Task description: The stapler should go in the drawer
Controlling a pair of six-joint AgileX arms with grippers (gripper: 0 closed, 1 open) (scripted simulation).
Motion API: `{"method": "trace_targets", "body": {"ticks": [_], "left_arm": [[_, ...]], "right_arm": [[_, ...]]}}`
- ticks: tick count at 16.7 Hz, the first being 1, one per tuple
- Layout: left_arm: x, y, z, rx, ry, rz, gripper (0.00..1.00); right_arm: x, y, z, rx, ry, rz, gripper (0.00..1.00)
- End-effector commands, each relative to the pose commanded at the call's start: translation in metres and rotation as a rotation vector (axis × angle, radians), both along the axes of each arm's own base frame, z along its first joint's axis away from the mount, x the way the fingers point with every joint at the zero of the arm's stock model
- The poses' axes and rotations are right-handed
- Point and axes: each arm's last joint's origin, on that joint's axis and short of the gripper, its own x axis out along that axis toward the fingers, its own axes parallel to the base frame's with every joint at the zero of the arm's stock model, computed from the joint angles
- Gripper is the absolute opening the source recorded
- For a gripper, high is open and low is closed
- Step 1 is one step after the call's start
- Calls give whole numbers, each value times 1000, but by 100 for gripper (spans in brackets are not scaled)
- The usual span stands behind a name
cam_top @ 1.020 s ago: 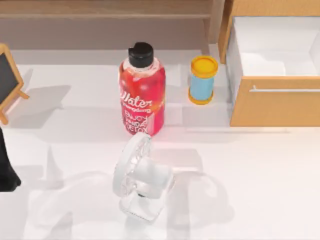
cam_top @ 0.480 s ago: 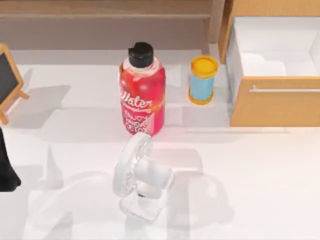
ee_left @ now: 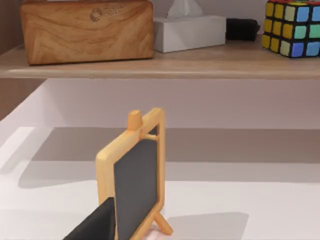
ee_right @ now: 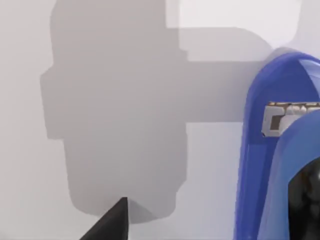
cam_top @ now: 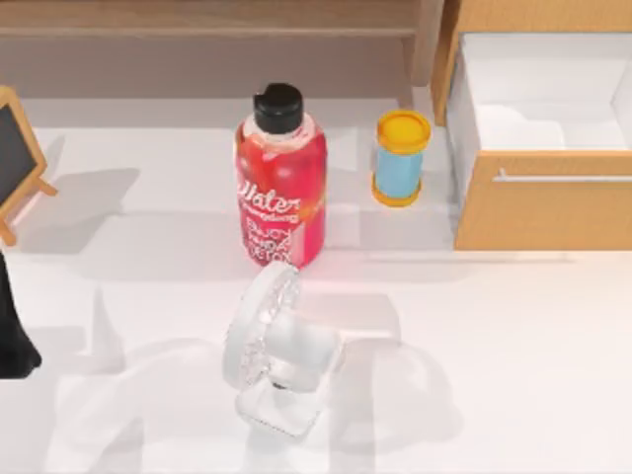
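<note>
The drawer [cam_top: 538, 212] stands pulled open at the table's back right, showing its tan wood front, silver bar handle [cam_top: 563, 178] and white inside. In the right wrist view, the blue stapler [ee_right: 272, 150] lies on the white surface, staples showing at its nose. My right gripper [ee_right: 210, 212] is open just over it. One black fingertip [ee_right: 116, 220] stands well clear of the stapler, and a dark shape shows behind the stapler's far side. My left arm [cam_top: 14, 336] is parked at the table's left edge.
A red water bottle [cam_top: 280, 178], a blue spool with yellow ends [cam_top: 400, 158] and a white desk fan [cam_top: 276, 351] stand mid-table. A small chalkboard easel [ee_left: 135, 180] sits at the left. Behind runs a long wooden shelf [ee_left: 165, 65] holding a wooden box, tissue box and colour cube.
</note>
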Motion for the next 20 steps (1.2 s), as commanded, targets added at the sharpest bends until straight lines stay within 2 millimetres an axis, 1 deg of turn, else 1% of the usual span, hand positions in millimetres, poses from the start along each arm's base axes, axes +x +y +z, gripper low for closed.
{"method": "trace_targets", "body": {"ticks": [10,11,20], "left_arm": [[0,0,0,0,0,0,100],[0,0,0,0,0,0,100],[0,0,0,0,0,0,100]], "right_arm": [[0,0,0,0,0,0,2],[0,0,0,0,0,0,0],[0,0,2,-4,-2,-1,0]]}}
